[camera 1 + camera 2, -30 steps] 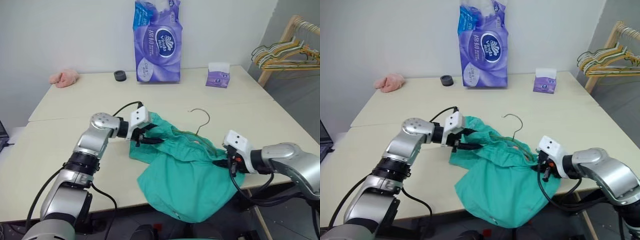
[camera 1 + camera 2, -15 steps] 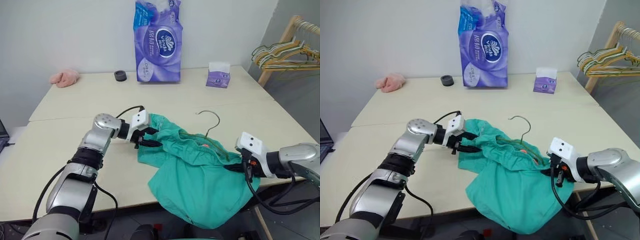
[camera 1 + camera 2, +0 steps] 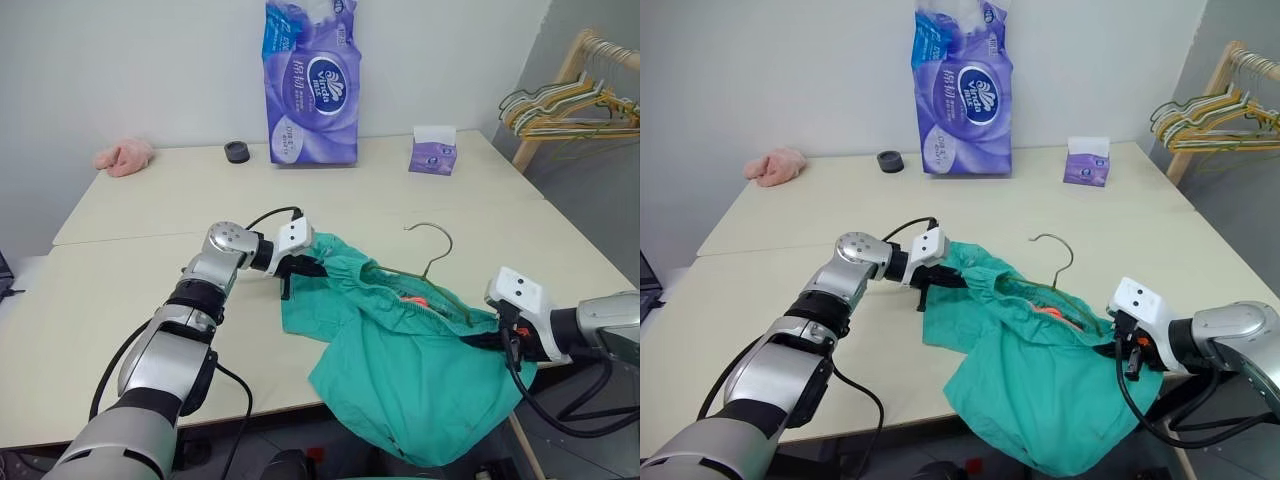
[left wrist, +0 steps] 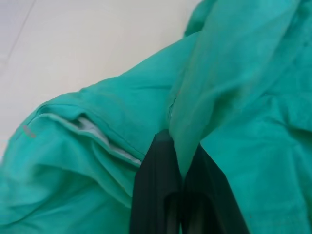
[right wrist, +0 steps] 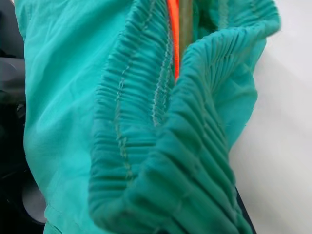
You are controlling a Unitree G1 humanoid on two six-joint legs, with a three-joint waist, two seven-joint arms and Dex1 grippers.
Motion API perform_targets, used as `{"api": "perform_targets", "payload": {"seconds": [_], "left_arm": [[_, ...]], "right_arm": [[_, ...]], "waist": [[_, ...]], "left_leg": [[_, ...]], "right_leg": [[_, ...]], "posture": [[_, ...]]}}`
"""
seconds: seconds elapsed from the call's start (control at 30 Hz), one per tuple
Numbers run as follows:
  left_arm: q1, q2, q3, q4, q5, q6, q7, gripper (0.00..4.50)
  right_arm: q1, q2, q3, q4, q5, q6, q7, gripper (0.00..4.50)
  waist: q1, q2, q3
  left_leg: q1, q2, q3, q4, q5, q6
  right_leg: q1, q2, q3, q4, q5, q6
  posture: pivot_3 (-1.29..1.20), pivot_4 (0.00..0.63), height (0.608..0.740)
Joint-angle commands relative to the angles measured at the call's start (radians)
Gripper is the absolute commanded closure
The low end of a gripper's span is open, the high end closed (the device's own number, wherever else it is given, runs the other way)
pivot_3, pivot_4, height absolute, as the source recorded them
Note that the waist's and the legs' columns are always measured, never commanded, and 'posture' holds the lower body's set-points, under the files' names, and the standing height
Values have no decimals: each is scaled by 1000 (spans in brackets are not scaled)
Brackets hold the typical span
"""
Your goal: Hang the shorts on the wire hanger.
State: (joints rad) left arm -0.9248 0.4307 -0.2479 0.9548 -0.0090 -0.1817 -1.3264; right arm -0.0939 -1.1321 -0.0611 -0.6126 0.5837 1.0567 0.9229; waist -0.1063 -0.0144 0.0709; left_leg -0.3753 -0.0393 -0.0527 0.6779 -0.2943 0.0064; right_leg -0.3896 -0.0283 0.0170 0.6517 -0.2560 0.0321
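The teal-green shorts [image 3: 405, 365] lie bunched on the table [image 3: 120, 300], one leg draping over its front edge. The wire hanger [image 3: 436, 243] has its curved hook sticking up behind the gathered waistband [image 5: 161, 146], while its frame runs inside the fabric. My left gripper [image 3: 302, 268] is shut on a fold at the shorts' left edge; the left wrist view shows the black fingers [image 4: 161, 195] pinching teal cloth. My right gripper [image 3: 492, 338] is at the waistband's right end, shut on it, fingertips buried in fabric. An orange strip [image 5: 173, 34] shows inside the waistband.
A tall purple tissue pack [image 3: 312, 85], a small purple tissue box [image 3: 433, 152], a black roll [image 3: 237, 151] and a pink cloth [image 3: 124, 156] sit along the table's back. A wooden rack with coated hangers [image 3: 565, 100] stands at the right.
My left gripper has closed on the shorts' left edge. The shorts and hanger have slid to the right along with my right gripper.
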Motion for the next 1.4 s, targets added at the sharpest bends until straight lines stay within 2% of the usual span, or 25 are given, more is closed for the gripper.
{"api": "perform_targets", "payload": {"seconds": [0.03,0.2,0.5,0.8,0.93,1.1,1.2,1.3,1.4], "left_arm": [[-40,15,37,14,3,-32,31,4473],[-30,14,51,1,-5,-26,26,4473],[26,-25,84,-133,-68,68,4,4473],[98,8,68,-211,-57,80,-22,4473],[104,11,63,-201,-38,55,0,3605],[105,-11,102,-204,-60,29,79,2116],[94,5,158,-196,-85,61,157,1181],[107,34,200,-244,-107,95,196,1181],[153,30,202,-383,-136,186,207,1181]], "right_arm": [[18,-27,-51,-20,12,-14,16,4500],[38,-30,-58,-18,11,-27,17,4500],[-41,23,-8,-6,21,-15,-18,4500],[-46,11,-38,5,51,-1,-9,4500],[-43,6,-45,4,58,1,-9,4500],[-37,10,-55,-1,67,0,-19,4500],[0,43,-115,-16,82,8,-56,4500],[74,109,-233,-47,124,63,-116,4500],[143,231,-360,-82,178,176,-230,4500]], "waist": [[-3,0,0],[-7,0,0],[-6,0,0],[-8,0,0],[-6,0,0],[-6,0,0],[-7,0,0],[-7,0,0],[-5,0,0]], "left_leg": [[0,0,0,0,0,0],[0,0,0,0,0,0],[0,0,0,0,0,0],[0,0,0,0,0,0],[0,0,0,0,0,0],[0,0,0,0,0,0],[0,0,0,0,0,0],[-1,0,-1,0,0,0],[-1,0,-1,0,0,0]], "right_leg": [[0,0,0,0,0,0],[0,0,0,0,0,0],[0,0,0,0,0,0],[0,0,0,0,0,0],[0,0,0,0,0,0],[0,-1,0,0,0,0],[0,-1,0,0,0,0],[0,-1,0,0,0,0],[-1,-1,0,0,0,0]], "posture": [[-272,46,740],[-268,46,740],[-261,48,740],[-257,48,740],[-253,41,740],[-259,40,740],[-271,49,740],[-270,67,740],[-268,85,740]]}}
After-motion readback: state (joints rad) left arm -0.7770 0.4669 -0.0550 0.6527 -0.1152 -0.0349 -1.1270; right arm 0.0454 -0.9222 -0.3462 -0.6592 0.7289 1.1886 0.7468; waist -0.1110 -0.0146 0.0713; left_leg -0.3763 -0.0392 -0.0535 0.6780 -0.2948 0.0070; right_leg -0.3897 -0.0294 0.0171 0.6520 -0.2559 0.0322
